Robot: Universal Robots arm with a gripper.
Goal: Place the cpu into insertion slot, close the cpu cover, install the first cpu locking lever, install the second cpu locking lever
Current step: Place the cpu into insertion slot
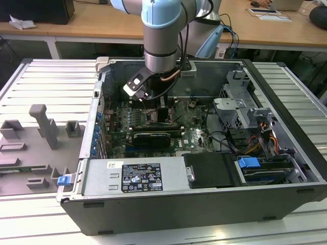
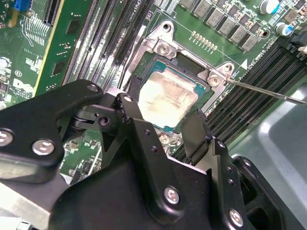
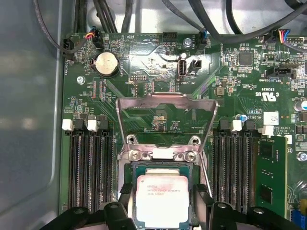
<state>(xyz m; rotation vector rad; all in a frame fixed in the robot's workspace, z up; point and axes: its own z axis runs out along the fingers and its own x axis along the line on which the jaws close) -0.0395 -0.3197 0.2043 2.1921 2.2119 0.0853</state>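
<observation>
Cpu [image 3: 162,199] lies flat inside the socket [image 3: 163,166], pale metal top up, on the green board [image 3: 144,62] deep in the open computer case [image 1: 153,212]. To my eye the cpu is light, stiff and slick on top, with a delicate underside. Its bare side edges look like the only safe place to take hold, squarely and without tilting. The gripper [image 2: 162,114] straddles two opposite edges from above; its jaws are standing open just off the cpu, not pinching it. Beyond the socket the metal cover [image 3: 165,99] stands raised on its hinge, not closed. A thin wire lever [image 2: 268,93] runs out from a socket corner across the memory slots [image 3: 88,167]. The gripper's black body hides the near side of the socket, and the contacts under the cpu are covered, so how well it is seated is hard to judge.
</observation>
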